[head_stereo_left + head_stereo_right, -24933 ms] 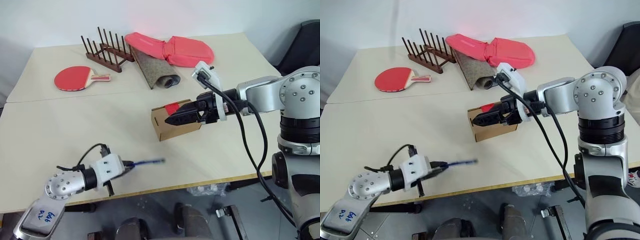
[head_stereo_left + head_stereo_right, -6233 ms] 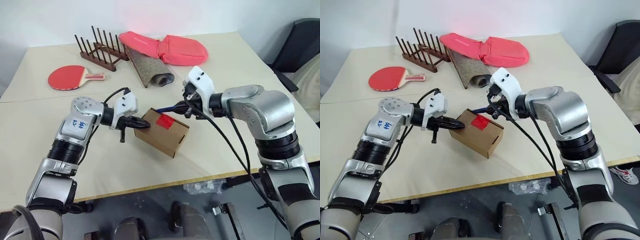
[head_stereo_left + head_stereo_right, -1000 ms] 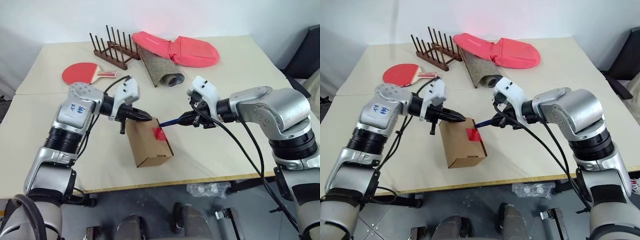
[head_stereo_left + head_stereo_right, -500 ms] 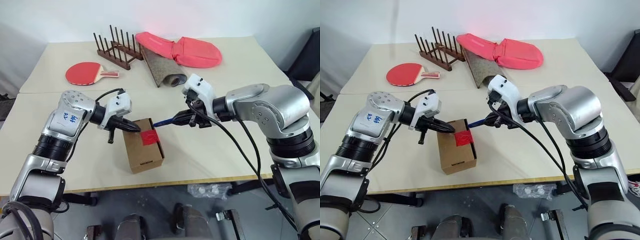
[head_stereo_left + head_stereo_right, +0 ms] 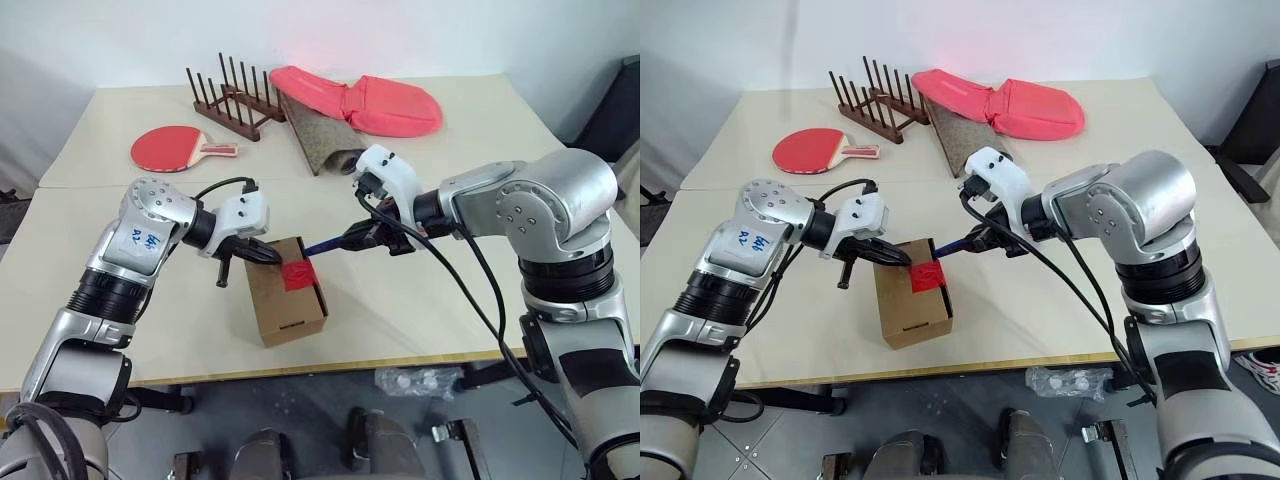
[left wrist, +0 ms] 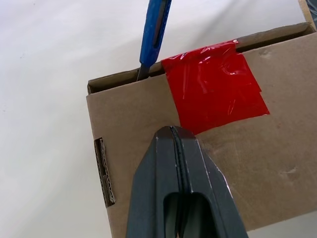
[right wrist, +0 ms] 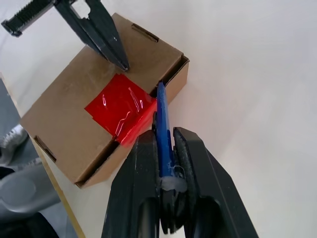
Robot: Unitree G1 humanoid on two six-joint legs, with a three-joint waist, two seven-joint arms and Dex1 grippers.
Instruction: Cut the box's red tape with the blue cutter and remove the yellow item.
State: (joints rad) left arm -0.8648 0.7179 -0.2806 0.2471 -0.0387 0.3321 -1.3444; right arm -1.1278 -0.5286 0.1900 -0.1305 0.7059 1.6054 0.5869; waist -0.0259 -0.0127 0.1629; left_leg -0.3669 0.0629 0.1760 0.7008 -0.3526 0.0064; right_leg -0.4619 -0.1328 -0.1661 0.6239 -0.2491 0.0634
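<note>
Here, the right gripper (image 7: 166, 144) is clamping the blue cutter (image 7: 163, 130) between its two black fingers, which are standing only as far apart as the slim stick is thick. The cutter is running straight out along the line of the fingers, its long axis slanting from the gripper down toward the box (image 5: 290, 305), and its tip is resting in the seam at the flap edge, just beside the red tape (image 6: 213, 85). In the left wrist view the tip is meeting the slot right at the tape's side.

The left gripper (image 6: 172, 130) is pressed fully shut, holding nothing between its fingers, and its joined tips are bearing on the cardboard top just beside the tape, at the patch's near corner.

The box is sitting on the pale table (image 5: 450, 290) near the front edge, between the two arms, with its long axis running toward the table's front edge and the red patch folding over the edge of its top face. Whether the tape is cut through cannot be told.

Well back on the table are lying a red paddle (image 5: 165, 151), a wooden rack (image 5: 225, 95), a rolled mat (image 5: 320, 135) and a pink cushion (image 5: 365, 98).
</note>
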